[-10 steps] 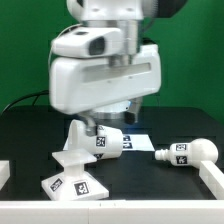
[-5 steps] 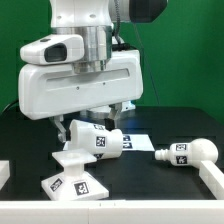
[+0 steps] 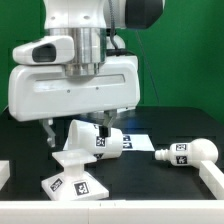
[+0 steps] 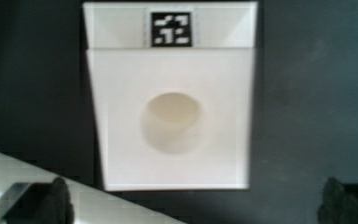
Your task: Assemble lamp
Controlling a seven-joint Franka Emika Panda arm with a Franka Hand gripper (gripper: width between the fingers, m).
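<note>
White square plastic base (image 4: 131, 95) lies between my spread jaws; I'd descend straight, missing the tapered white shade (image 3: 95, 140) at one o'clock.

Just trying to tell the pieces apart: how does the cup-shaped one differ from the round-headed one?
The shade is a wide tapered cup; the bulb is slimmer with a rounded head. The shade lies beside the base; the bulb lies apart, at the exterior view's right. Both are white, tagged and on their sides.
</note>
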